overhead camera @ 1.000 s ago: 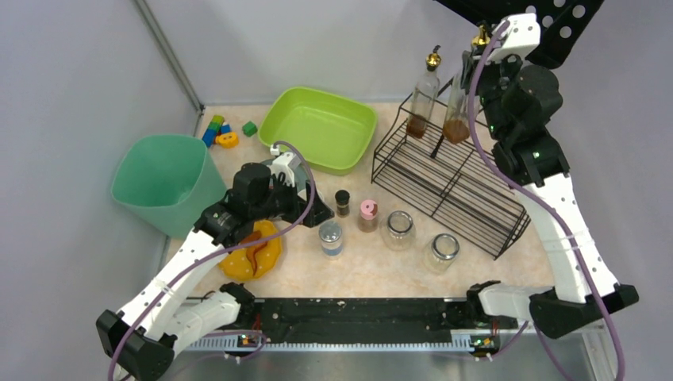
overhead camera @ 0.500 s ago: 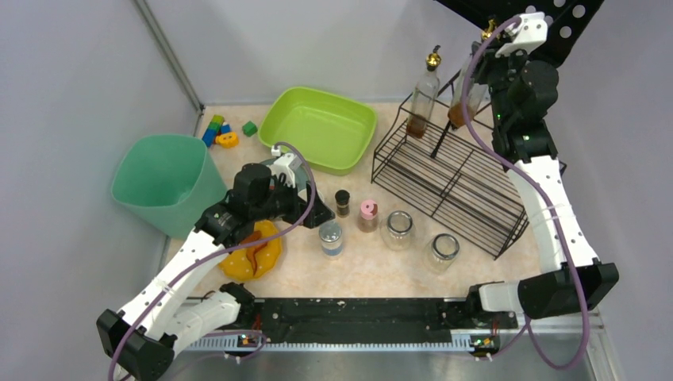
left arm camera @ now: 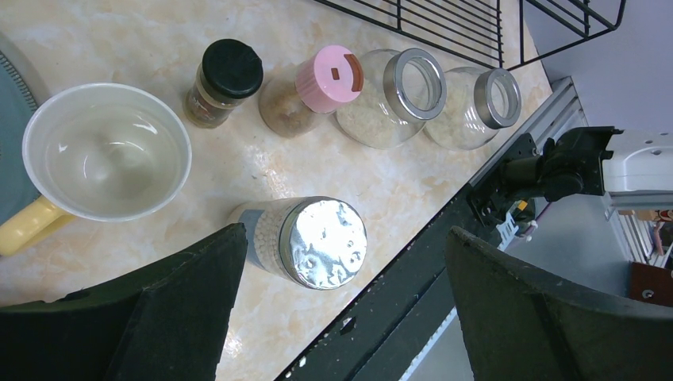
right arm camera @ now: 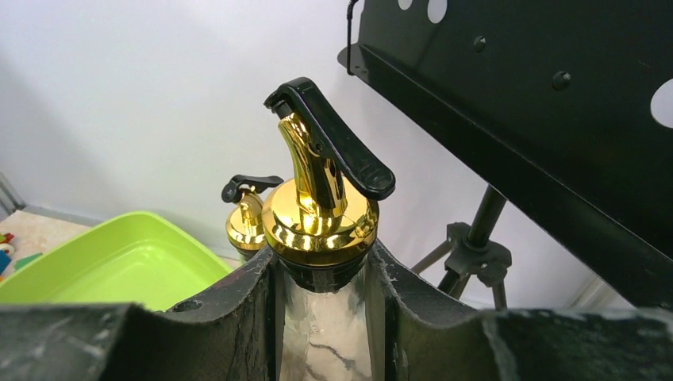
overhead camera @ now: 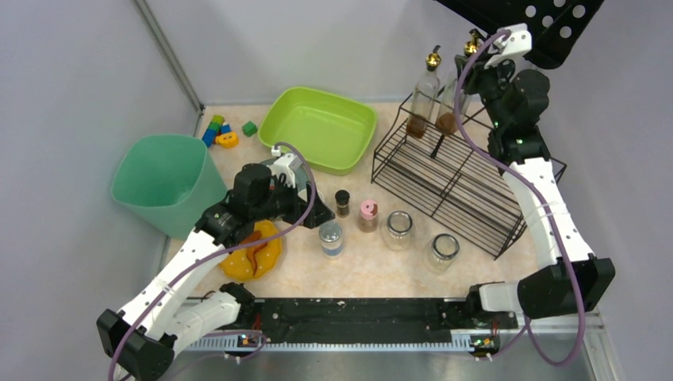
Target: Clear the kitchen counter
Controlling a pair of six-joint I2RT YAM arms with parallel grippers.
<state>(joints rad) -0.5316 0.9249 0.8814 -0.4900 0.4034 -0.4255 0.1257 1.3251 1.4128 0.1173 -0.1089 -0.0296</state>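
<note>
two glass bottles with gold pourers sit at the far end of the wire rack [overhead camera: 452, 182]. your right gripper [right arm camera: 325, 309] is pinching the held bottle [overhead camera: 451, 99] by its neck, just under the pourer, with the second bottle [overhead camera: 424, 95] close beside it. you cannot tell from these views whether its base is resting on the wires.

your left gripper [left arm camera: 341, 317] is spread wide and holds nothing. it hangs over the silver-lidded jar [left arm camera: 321, 242].

the kitchen counter [overhead camera: 373, 274] lies under all of it, from the black rail [overhead camera: 357, 313] at the near edge back to the walls. it looks hard, flat and unyielding, so you have nothing to grip on it; you take hold of what stands on it.

glass set down hard on that surface will likely knock or chip, so lower things gently. the held bottle is probably smooth and slippery. its liquid sits low, so it may swing from a neck grip; keep it upright.

for the jars, a grip around the body just below the lid looks safest. the two clear jars [left arm camera: 413, 75] have lids with clear centres, but still keep them level.
</note>
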